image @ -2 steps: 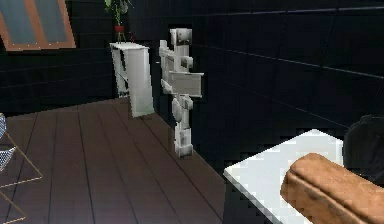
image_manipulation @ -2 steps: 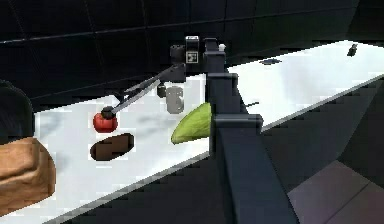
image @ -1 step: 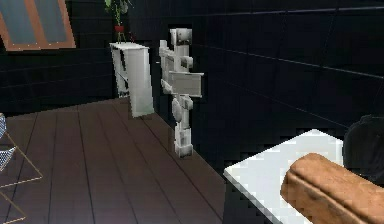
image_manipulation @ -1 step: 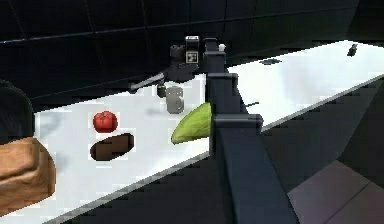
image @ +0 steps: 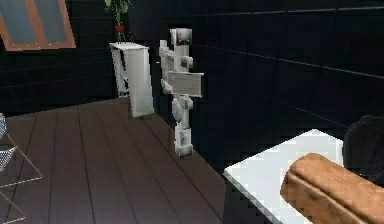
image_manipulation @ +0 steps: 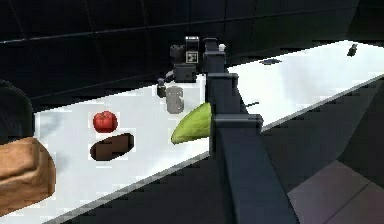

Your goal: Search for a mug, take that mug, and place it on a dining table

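A small grey cup-like thing (image_manipulation: 176, 99), perhaps the mug, stands on the long white counter (image_manipulation: 300, 85) in the arm side view. The dark arm (image_manipulation: 235, 140) rises from the bottom edge and reaches over the counter. Its two white marked squares (image_manipulation: 193, 56) sit at the far end. The gripper (image_manipulation: 165, 87) hangs just above the grey cup. I cannot tell whether it holds anything, because the cup stands on the counter right at its fingers.
The counter carries a red round fruit (image_manipulation: 104, 121), a dark brown lump (image_manipulation: 112, 147), a green leafy thing (image_manipulation: 192, 126) and a bread loaf (image_manipulation: 22, 170) (image: 335, 190). Ahead, a white robot statue (image: 181, 90) and a white cabinet (image: 135, 75) stand by dark walls, past bare wooden floor (image: 100, 160).
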